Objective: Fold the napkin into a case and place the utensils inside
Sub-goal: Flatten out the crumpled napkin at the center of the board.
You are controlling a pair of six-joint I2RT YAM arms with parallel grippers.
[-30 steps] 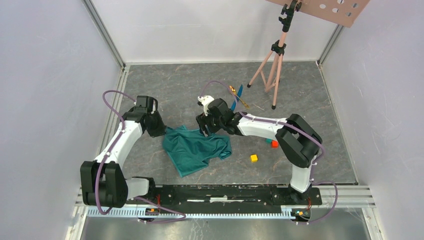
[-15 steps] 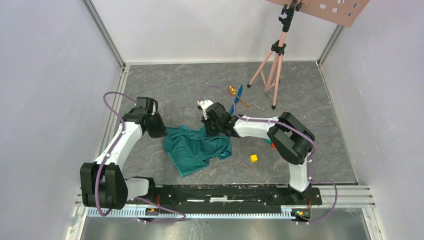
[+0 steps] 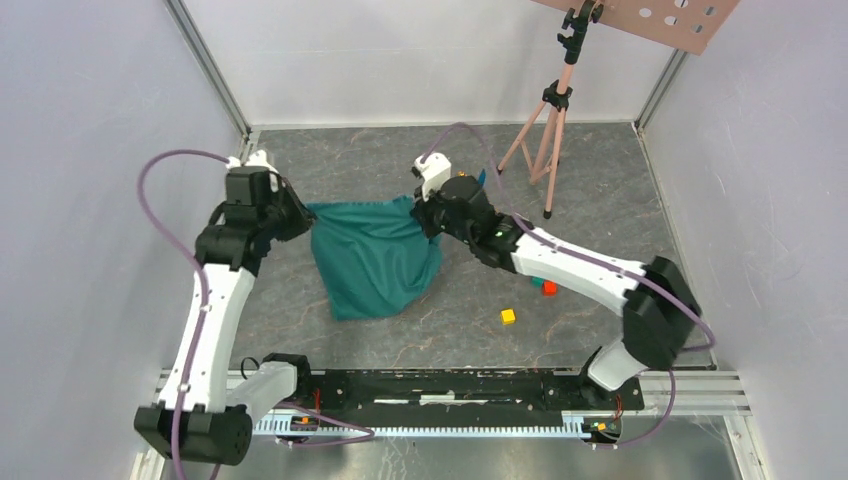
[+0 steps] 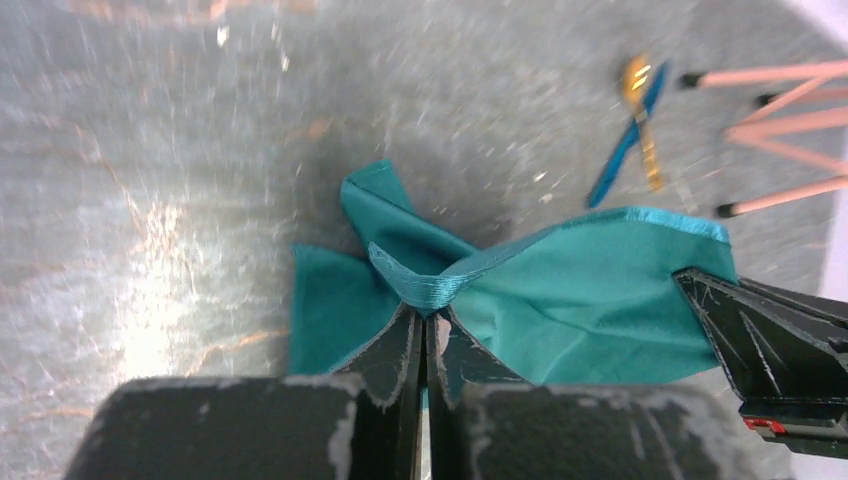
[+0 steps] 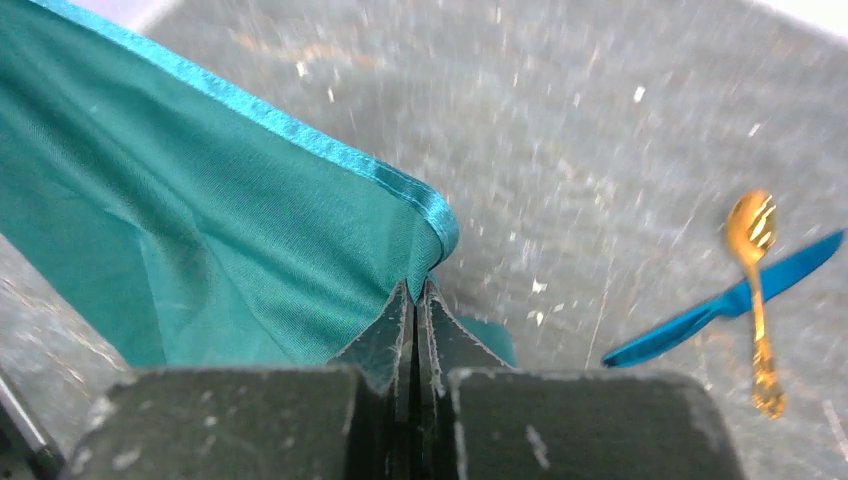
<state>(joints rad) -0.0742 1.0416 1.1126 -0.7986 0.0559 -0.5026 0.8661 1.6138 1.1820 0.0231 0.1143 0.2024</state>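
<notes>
The teal-green napkin (image 3: 375, 260) hangs lifted by its top edge, its lower part drooping to the floor. My left gripper (image 3: 305, 215) is shut on the napkin's left corner; the hem bunches at the tips (image 4: 428, 312). My right gripper (image 3: 425, 215) is shut on the right corner, pinching the hem (image 5: 415, 290). The cloth (image 4: 590, 290) stretches between them. The gold spoon (image 5: 755, 270) lies crossed over the blue knife (image 5: 730, 300) on the floor beyond the right gripper. In the top view my right wrist mostly hides them. No folded case shows.
A pink tripod (image 3: 545, 130) stands at the back right, close behind the utensils (image 4: 635, 120). A yellow cube (image 3: 508, 317) and a red cube (image 3: 549, 288) lie under my right forearm. Enclosure walls ring the grey floor (image 3: 350, 160).
The right gripper shut on the napkin's right corner. Both arms then rose and moved back, lifting the crumpled napkin and stretching its top edge between them.
</notes>
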